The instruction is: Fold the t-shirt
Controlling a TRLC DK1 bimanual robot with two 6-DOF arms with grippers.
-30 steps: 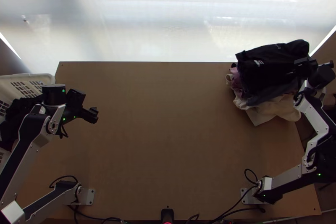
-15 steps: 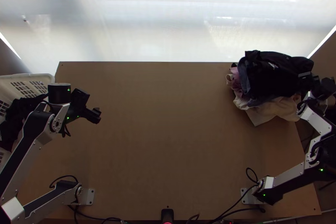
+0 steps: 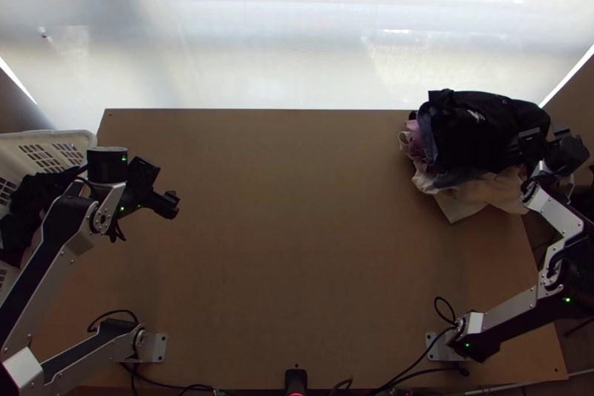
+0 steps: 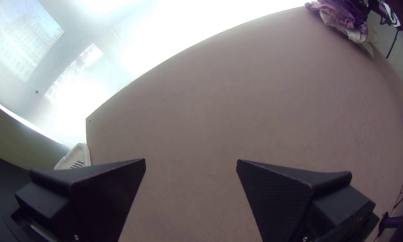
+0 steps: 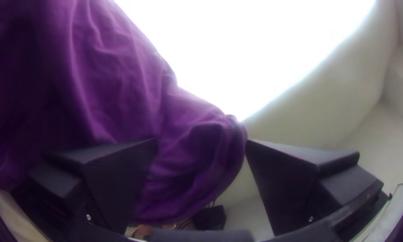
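Black cloth (image 3: 471, 132) lies bunched on a heap of garments (image 3: 475, 195), partly between the parted fingers of the right gripper (image 3: 546, 136). The left gripper (image 3: 157, 188) has its fingers wide apart above the bench (image 3: 297, 247), near a white basket (image 3: 74, 137).

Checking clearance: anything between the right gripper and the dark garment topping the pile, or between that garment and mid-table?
Nothing visible either way. The right gripper is open right at the edge of the dark garment, and the left gripper hangs over the left side of the table, outside that path.

Black garment (image 3: 479, 136), pink cloth (image 3: 413, 141), cream cloth (image 3: 486, 195), white basket (image 3: 83, 140), brown table (image 3: 297, 247)
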